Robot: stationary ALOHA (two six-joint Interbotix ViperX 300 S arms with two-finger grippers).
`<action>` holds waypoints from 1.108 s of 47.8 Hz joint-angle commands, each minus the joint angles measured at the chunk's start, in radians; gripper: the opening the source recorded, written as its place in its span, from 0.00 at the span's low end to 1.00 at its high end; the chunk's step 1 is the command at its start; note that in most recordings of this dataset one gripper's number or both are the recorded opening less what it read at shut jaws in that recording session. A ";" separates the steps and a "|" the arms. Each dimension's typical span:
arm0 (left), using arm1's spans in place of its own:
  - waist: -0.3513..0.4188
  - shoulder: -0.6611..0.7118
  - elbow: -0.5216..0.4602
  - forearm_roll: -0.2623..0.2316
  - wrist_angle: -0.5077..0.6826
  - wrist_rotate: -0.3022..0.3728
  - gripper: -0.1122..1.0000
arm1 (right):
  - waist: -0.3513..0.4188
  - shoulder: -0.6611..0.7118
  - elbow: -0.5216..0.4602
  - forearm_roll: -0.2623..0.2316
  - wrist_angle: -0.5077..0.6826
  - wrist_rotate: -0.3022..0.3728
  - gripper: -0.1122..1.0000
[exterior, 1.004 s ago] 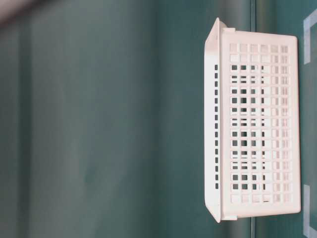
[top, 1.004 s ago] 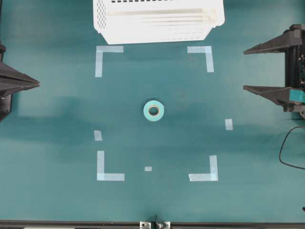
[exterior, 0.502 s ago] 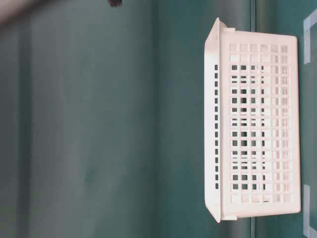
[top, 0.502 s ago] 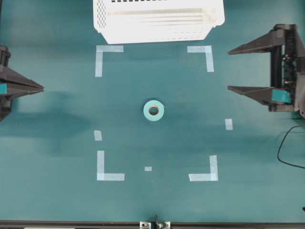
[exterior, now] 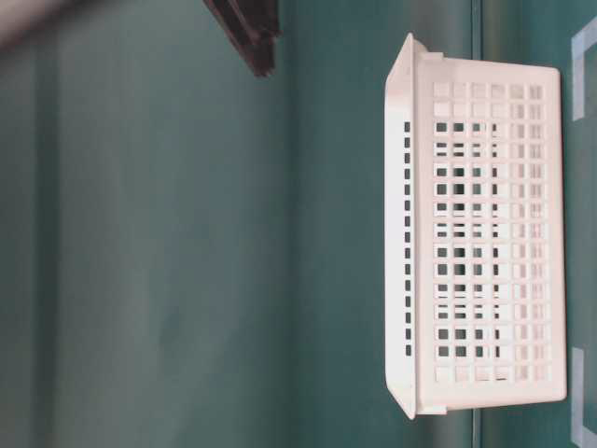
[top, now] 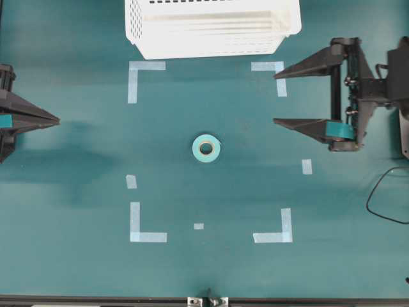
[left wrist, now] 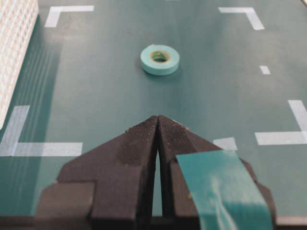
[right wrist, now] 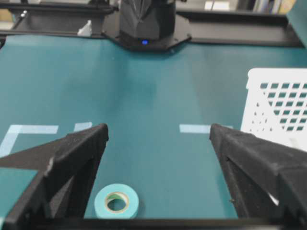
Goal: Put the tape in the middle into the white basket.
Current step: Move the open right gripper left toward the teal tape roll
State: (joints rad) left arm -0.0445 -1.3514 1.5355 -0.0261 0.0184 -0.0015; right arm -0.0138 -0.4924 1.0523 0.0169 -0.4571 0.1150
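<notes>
The turquoise tape roll [top: 206, 148] lies flat in the middle of the teal table, hole up; it also shows in the left wrist view [left wrist: 159, 59] and the right wrist view [right wrist: 116, 201]. The white basket [top: 213, 25] stands at the far edge, also seen side-on [exterior: 485, 247] and at the right wrist view's right edge [right wrist: 278, 100]. My right gripper [top: 276, 98] is open and empty, right of the roll with a wide gap to it. My left gripper [top: 57, 119] is shut and empty at the left edge, tips together in the wrist view [left wrist: 158, 117].
Pale-blue tape corner marks [top: 146, 66] frame the roll, with small strips [top: 307, 166] near them. A black cable [top: 383, 204] loops at the right edge. The opposite arm's base [right wrist: 146, 21] stands at the far side in the right wrist view.
My right gripper has moved left toward the roll, staying open. Its finger has come into the table-level view at the top. The left gripper edged slightly inward. The roll and basket have not moved.
</notes>
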 commanded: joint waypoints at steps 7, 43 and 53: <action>-0.003 0.009 -0.009 0.000 -0.005 -0.002 0.00 | -0.002 0.086 -0.048 0.003 -0.040 0.017 0.99; -0.003 0.009 -0.005 0.000 -0.009 -0.002 0.00 | -0.002 0.288 -0.098 0.000 -0.109 0.046 0.99; -0.006 0.008 -0.005 -0.002 -0.009 -0.002 0.00 | 0.000 0.327 -0.100 -0.002 -0.118 0.060 0.99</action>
State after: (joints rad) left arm -0.0445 -1.3514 1.5417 -0.0261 0.0169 -0.0015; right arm -0.0138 -0.1657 0.9725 0.0153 -0.5599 0.1733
